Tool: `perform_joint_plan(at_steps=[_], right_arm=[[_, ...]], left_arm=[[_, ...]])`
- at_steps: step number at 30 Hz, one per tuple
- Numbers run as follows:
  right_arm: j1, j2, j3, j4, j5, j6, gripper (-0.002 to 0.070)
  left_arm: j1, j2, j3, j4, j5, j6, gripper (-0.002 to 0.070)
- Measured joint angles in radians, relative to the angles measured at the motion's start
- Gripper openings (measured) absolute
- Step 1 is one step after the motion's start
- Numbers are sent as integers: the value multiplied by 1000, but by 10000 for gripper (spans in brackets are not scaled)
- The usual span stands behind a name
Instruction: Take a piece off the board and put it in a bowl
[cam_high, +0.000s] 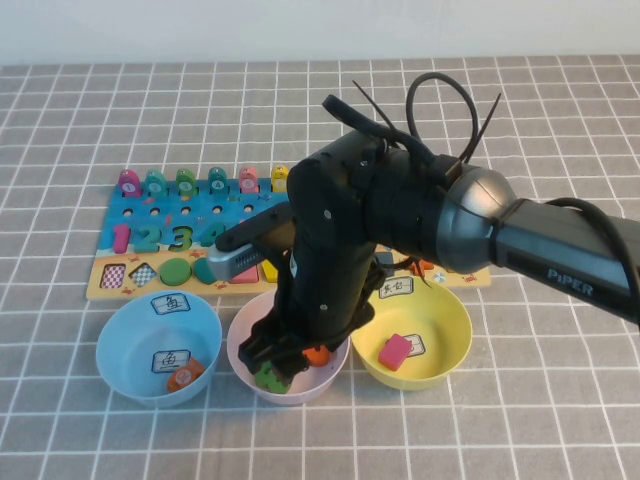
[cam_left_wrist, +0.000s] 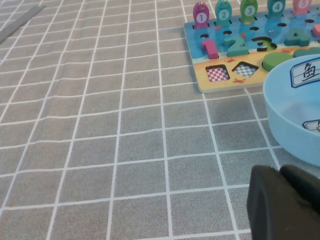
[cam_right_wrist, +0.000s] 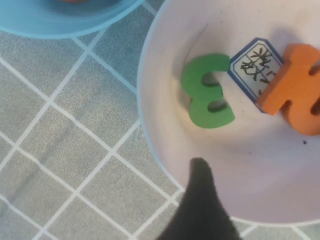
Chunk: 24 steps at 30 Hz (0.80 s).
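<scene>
- Down in the pink bowl (cam_right_wrist: 165, 150) lies the orange piece (cam_right_wrist: 295, 90) — flat on the floor, beside a green 3 (cam_right_wrist: 207, 92) and half over a white label (cam_right_wrist: 255, 65); you see the same pair under the arm in the high view, piece (cam_high: 316, 355) and 3 (cam_high: 267, 377).
- Judge it as light, stiff painted wood: it won't bend or crush, but the smooth faces may slip, and lying flat against a curved wall it would be awkward to pinch. If you must retake it, go across the narrow joined middle or one digit's edges, not the broad faces.
- Relative to the right gripper (cam_high: 285, 358): the piece sits free beneath it, nothing touching it. In the right wrist view one dark finger (cam_right_wrist: 200, 200) shows over the rim, apart from both piece and 3.
- The right gripper's jaws look spread and hold nothing — the drop into the bowl reads as done.
- Outward: the blue bowl (cam_high: 120, 345) on one side, the yellow bowl (cam_high: 450, 320) on the other, the board (cam_high: 105, 285) behind all three.
- The left gripper (cam_left_wrist: 282, 205) hangs low over the cloth near the blue bowl, well off from the work; its jaws are pressed together.
</scene>
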Motion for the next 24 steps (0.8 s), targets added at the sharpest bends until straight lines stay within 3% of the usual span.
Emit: perform_joint_plan(at_steps=[6, 9, 14, 16, 24], right_arm=[[2, -72, 16, -8, 11, 0, 424], [0, -175, 59, -8, 32, 0, 321], [-31, -324, 116, -48, 92, 2, 71], [-36, -363, 125, -99, 99, 21, 25], [-36, -564, 211, -226, 103, 100, -13]], left_arm=[[0, 0, 0, 0, 0, 0, 0], [0, 0, 0, 0, 0, 0, -1], [0, 0, 0, 0, 0, 0, 0], [0, 0, 0, 0, 0, 0, -1], [0, 0, 0, 0, 0, 0, -1]])
